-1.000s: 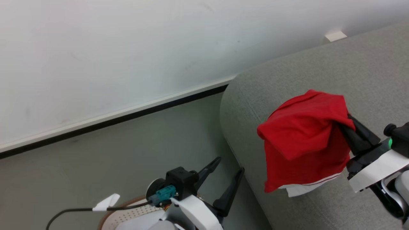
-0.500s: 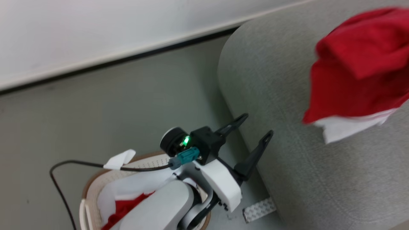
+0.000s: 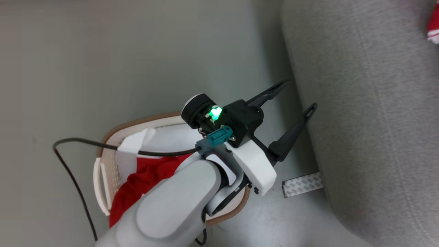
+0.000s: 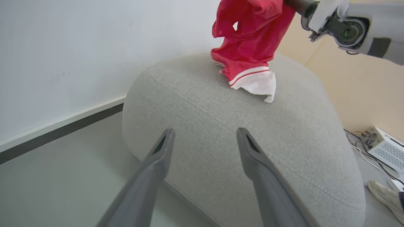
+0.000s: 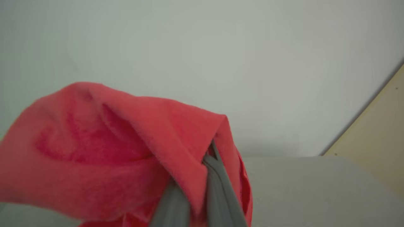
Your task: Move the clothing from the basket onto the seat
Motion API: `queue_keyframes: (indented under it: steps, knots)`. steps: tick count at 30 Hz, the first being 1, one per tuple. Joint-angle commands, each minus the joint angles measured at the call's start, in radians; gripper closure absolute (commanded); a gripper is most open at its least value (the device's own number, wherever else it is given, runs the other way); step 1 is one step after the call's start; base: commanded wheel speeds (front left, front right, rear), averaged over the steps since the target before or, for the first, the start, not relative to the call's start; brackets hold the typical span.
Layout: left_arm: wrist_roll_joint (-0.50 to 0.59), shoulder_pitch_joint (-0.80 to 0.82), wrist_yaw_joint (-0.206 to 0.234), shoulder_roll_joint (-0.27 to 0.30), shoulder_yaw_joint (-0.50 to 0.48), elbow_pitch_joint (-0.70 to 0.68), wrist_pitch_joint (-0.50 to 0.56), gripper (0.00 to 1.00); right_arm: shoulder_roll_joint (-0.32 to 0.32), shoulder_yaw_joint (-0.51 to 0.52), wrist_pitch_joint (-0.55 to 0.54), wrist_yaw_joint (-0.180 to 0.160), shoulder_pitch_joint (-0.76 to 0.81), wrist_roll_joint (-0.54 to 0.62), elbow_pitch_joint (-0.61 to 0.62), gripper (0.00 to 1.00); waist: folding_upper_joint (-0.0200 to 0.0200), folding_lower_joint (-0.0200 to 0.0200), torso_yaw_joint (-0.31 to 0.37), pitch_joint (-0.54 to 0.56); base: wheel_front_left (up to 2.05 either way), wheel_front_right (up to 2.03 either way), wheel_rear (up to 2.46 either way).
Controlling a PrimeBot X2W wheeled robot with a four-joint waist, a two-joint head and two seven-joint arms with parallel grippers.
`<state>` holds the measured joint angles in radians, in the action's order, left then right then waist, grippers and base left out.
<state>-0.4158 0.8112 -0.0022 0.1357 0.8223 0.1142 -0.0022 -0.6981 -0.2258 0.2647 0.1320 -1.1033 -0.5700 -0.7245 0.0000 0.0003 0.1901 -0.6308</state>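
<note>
Down and left swings your head camera. The garment [image 4: 252, 41] hasn't jumped, it has only slid to the top-right corner of the head view, and the basket [image 3: 137, 120] now sits in plain sight with more red clothing [image 3: 151, 178] inside. So by my read one piece is nearly delivered and more waits. Your right claw [image 5: 206, 164] is clamped on the garment's fold, holding it over the seat [image 4: 300, 132], white hem touching the cushion. Your left claw [image 3: 300, 94] hangs spread wide and empty beside the seat's flank, just past the basket — forearm crossing over it.
</note>
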Motion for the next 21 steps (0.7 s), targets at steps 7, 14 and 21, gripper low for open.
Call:
queue_keyframes:
  steps: [7, 14, 21]
  knots:
    - [0.002, 0.005, 0.000, -0.010, 0.005, 0.041, -0.041, 0.00, 0.094, 0.038, 0.000, -0.002, 0.073, 0.026, -0.192, 0.85, 0.0000, -0.0003, -0.063, -0.045, 0.00, 0.00, 0.00]
    - [-0.028, -0.042, 0.011, 0.005, -0.015, 0.070, -0.071, 0.00, 0.146, 0.056, -0.001, -0.002, 0.143, 0.049, -0.221, 0.00, 0.0000, -0.0003, -0.053, 0.034, 0.00, 0.00, 0.00]
    - [-0.077, -0.105, 0.030, 0.017, -0.049, 0.080, -0.118, 0.00, 0.155, 0.068, 0.000, -0.002, 0.276, 0.105, -0.077, 0.00, 0.0000, -0.0003, -0.059, 0.149, 0.00, 0.00, 0.00]
